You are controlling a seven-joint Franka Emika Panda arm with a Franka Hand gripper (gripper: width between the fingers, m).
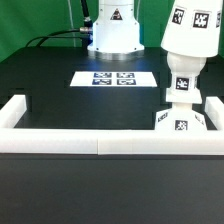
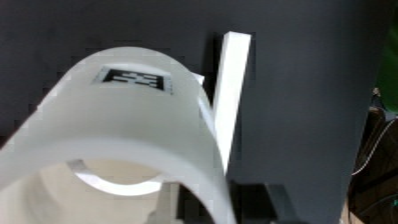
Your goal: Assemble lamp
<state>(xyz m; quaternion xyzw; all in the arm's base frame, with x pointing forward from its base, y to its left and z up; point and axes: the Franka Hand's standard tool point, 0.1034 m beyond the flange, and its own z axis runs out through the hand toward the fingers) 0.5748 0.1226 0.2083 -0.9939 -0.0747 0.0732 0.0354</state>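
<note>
Landmark: the marker board [image 1: 115, 78], a flat white sheet with black square tags lying on the black table [image 1: 60, 105] in front of the robot's white pedestal [image 1: 112, 32].
Lamp shade: the shade [image 1: 190, 30] is a white truncated cone with black tags on its side; in the exterior view it stands upright to that view's right of the marker board, narrow end up, at the top of the stacked lamp parts.
Shade, wrist view: the shade [image 2: 125, 130] fills the lower left of the picture as a curved white wall bearing one black tag, with its open rim and pale inside showing below.
Bulb: the bulb [image 1: 183, 82] shows just under the shade's wide rim, white with a black tag; its lower part meets the base, and its head is hidden by the shade.
Base: the base [image 1: 179, 121] sits on the table beyond the near wall, to the exterior view's right of the marker board, with tags on its near faces.
Wall strip: the long white wall strip [image 1: 100, 146] runs along the near edge of the table, with short returns at both ends; in the wrist view a white strip [image 2: 233, 100] lies just beside the shade.
Gripper: dark shapes near the shade's rim in the wrist view may be part of its fingers; the fingers are nearly closed and have hold of the shade.
</note>
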